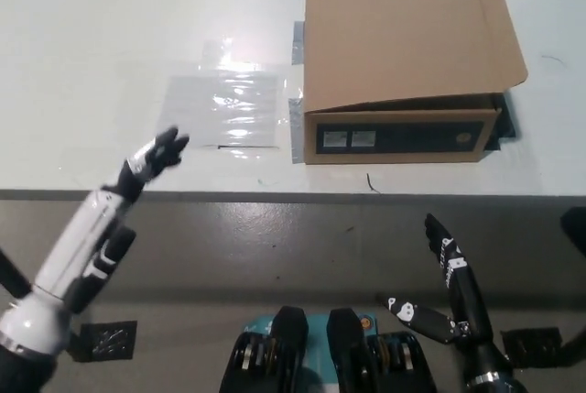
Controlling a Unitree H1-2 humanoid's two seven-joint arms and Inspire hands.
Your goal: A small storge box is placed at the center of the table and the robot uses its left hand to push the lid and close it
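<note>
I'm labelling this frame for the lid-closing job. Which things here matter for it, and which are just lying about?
Belong to the job:
cardboard box, lid down
left hand, open, over the table edge

Just there:
clear plastic sheet on the table
right hand, open, resting low

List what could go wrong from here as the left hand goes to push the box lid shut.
1. The left hand is at the table edge, well to the left of the cardboard box; a long sideways reach may strike the box wall and slide it rather than the lid.
2. The lid flap already lies low over the box, so a push might slip off it.
3. The right hand rests below the table edge, not steadying the box.
</note>
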